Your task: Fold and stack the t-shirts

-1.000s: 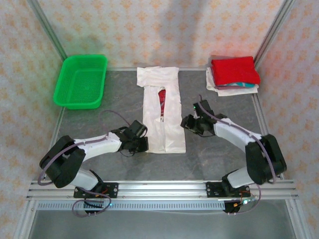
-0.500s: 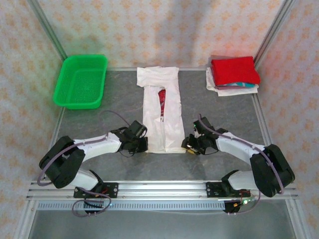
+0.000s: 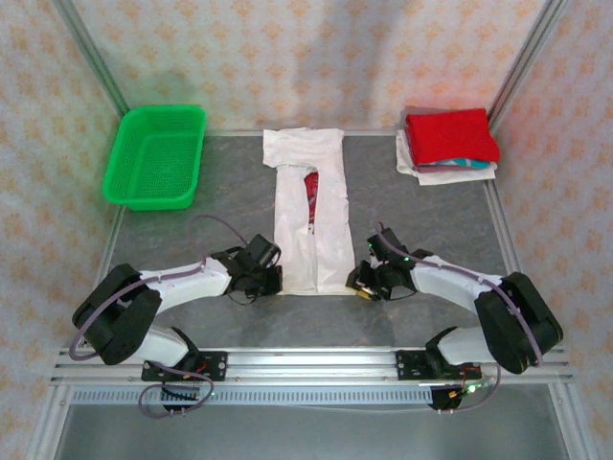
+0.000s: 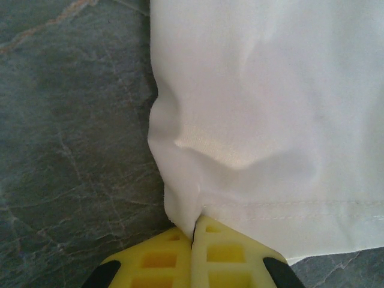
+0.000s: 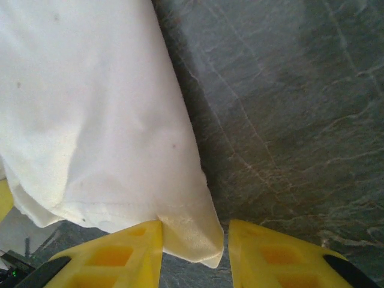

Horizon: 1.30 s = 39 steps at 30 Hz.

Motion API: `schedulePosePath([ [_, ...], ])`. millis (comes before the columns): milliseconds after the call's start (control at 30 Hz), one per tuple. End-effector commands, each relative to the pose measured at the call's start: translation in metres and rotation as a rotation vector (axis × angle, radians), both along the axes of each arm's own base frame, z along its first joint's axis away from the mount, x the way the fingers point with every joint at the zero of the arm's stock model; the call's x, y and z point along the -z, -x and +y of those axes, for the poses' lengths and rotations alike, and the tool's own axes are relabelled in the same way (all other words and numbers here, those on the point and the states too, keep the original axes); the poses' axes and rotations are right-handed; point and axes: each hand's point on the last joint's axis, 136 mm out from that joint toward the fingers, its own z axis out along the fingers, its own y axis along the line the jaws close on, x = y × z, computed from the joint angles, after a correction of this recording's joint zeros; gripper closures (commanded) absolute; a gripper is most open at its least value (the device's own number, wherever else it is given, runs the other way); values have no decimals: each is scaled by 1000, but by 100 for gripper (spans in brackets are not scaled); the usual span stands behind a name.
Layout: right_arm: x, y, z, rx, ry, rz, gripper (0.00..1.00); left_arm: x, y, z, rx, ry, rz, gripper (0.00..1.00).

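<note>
Left tool (image 3: 271,280) sits at the near left corner of the cream-white t-shirt (image 3: 326,240), and in the left wrist view its yellow fingers (image 4: 162,261) are pressed together with the hem of the shirt (image 4: 270,120) pinched between them, the cloth puckered just above the grip. The right tool (image 3: 359,283) is at the near right corner of the same shirt; in the right wrist view (image 5: 195,240) its two yellow fingers (image 5: 120,255) stand apart with the tip of the cloth corner (image 5: 90,90) lying in the gap, the left finger touching the fabric and the right one clear of it on the bare surface. The shirt lies in the middle of the grey stone-patterned worktop (image 3: 220,192) as a long strip running from near to far, both sides folded inward, with a sliver of its red graphic (image 3: 311,192) showing in the slit between the flaps and a wider band across the far end. At the far right corner rests a stack of folded shirts, a red one (image 3: 450,136) on top of white and teal-edged ones (image 3: 445,169). A green mesh basket (image 3: 155,156) sits at the far left, well apart from the shirt.
</note>
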Motion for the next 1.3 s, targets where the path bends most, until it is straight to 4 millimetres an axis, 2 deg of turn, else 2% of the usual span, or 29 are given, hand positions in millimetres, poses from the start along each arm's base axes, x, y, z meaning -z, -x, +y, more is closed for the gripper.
schedulePosePath([
  [0,-6,-11,8,10,-7,-31,67,4,2,10,-31,-30,-10,100],
  [133,-4,-14,7,16,14,-30,71,3,1,9,-31,-27,-14,100],
  [267,-6,-17,10,14,7,-43,92,2,1,9,-30,-27,-15,100],
  [400,-10,-17,11,-9,15,-48,100,-5,0,9,-33,-18,-31,100],
  [500,-9,-18,9,-27,22,-74,100,-8,2,11,-40,-23,-31,100],
  [667,5,-10,11,-60,5,-72,100,-4,9,15,-47,-12,-21,100],
  [867,6,16,16,-145,16,-93,100,-8,27,19,-16,-16,-23,100],
  [1133,4,62,14,-207,-23,-96,100,-8,65,18,12,15,-21,100],
  [1200,1,67,13,-201,-38,-101,100,-11,72,21,15,16,-26,100],
  [1267,-7,62,14,-191,-42,-130,100,-16,72,21,19,33,-39,100],
])
